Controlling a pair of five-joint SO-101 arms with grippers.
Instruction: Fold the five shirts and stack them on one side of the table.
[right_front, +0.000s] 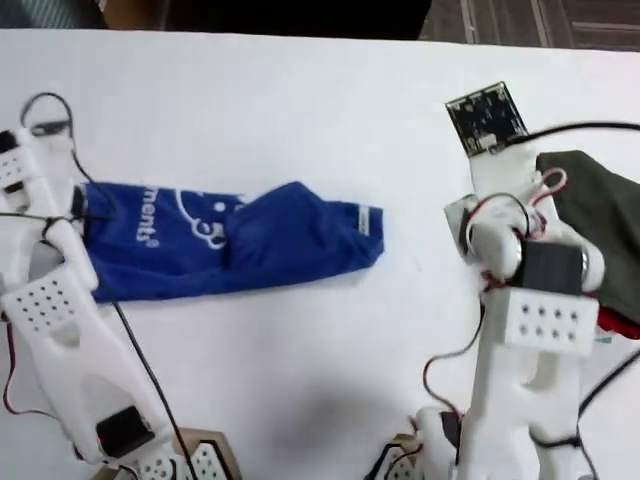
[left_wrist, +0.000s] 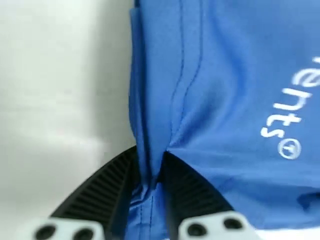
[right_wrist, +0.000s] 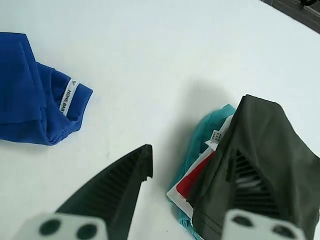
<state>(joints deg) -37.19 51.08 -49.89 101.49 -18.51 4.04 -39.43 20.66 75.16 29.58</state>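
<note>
Black ribbed jaws of the left arm (right_front: 60, 330) are clenched on a stitched edge of the blue shirt (left_wrist: 225, 75), the cloth bunched into a narrow pleat between them. From above, that shirt lies on the white bench (right_front: 300, 100) as a long band running across it, narrowed lengthwise, white print facing up near the pinched end. Its far end, with the collar label, is crumpled and not squared. The left arm stands at one end of the band, and the right arm (right_front: 530, 340) is well apart at the bench's other side. The right arm's jaws hang released and spread wide, with nothing held between them. Partly beneath them is the pile: a dark olive shirt (right_wrist: 270, 135) on top, a teal one (right_wrist: 200, 135) showing under it, and a bit of red cloth (right_wrist: 197, 180) with white at the edge. How many shirts the pile holds I cannot tell. My reading is that the blue shirt is mid-fold, its crosswise fold not yet made. The next move likely calls for lifting the gripped end and laying it over toward the collar end, keeping the seam taut so the band does not twist. The loose collar end may need flattening first, or the fold could come out lopsided on the pile.
</note>
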